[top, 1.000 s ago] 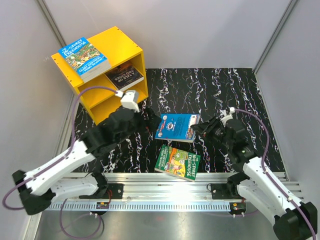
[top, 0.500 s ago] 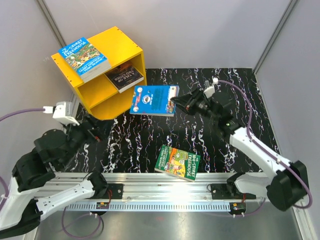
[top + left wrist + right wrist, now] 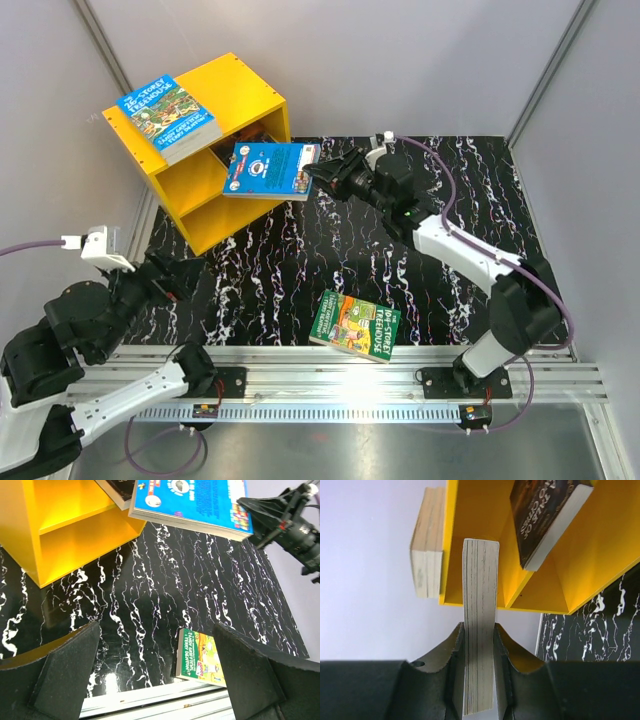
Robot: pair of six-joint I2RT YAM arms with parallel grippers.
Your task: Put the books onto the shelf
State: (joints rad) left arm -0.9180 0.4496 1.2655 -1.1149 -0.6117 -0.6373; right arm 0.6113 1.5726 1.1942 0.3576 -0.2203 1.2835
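Right jaws pinch blue paperback book (image 3: 270, 170) by its edge, cover up, at upper opening of bright yellow boxy shelf (image 3: 240, 95). Left jaws spread wide, empty, over black marbled surface (image 3: 420, 260).

You have a table (image 3: 440, 190) with a black top veined in white, seen from above and from the left wrist. A ribbed aluminium rail (image 3: 330, 385) runs along its near edge, with a steel sheet (image 3: 330, 452) beside it. Pale grey wall panels (image 3: 400, 60) enclose three sides.
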